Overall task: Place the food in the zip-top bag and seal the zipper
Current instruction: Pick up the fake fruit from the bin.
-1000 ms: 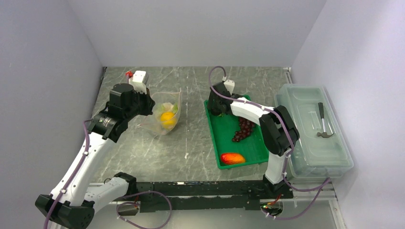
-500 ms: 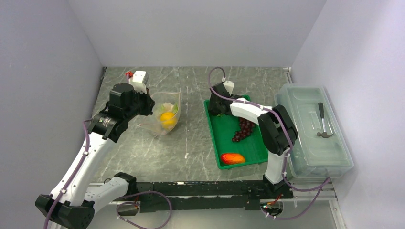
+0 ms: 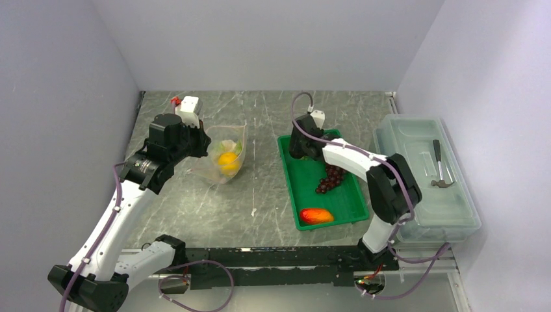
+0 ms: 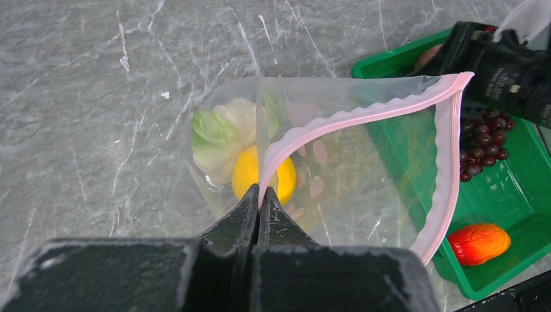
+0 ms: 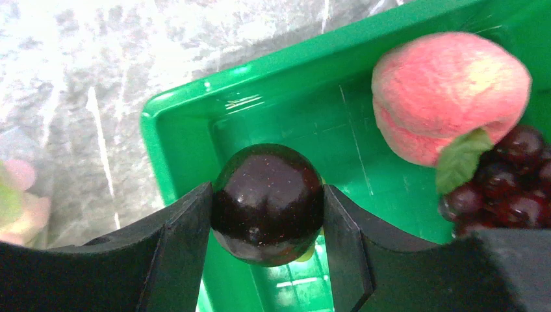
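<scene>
The clear zip-top bag [image 3: 224, 161] stands open on the table left of centre, with the yellow lemon [image 4: 263, 175] and the pale green lettuce [image 4: 217, 130] inside. My left gripper [image 4: 260, 195] is shut on its pink zipper strip [image 4: 364, 117] and holds the mouth open. My right gripper [image 5: 268, 211] is shut on the small dark round fruit [image 5: 268, 192] above the far left corner of the green tray [image 5: 182, 117]. The grape bunch [image 3: 331, 177] and the red-orange oblong fruit [image 3: 316, 215] lie in the tray. In the top view the right gripper [image 3: 300, 149] hides the dark fruit.
A pink peach with a green leaf [image 5: 448, 91] lies in the tray beside the grapes. A large clear lidded box [image 3: 416, 214] with a grey hammer [image 3: 440, 168] on it stands at the right edge. Walls close the left, back and right.
My right arm has shifted a little to the right and to the front over the tray's far end. The left arm and the bag have not moved.
</scene>
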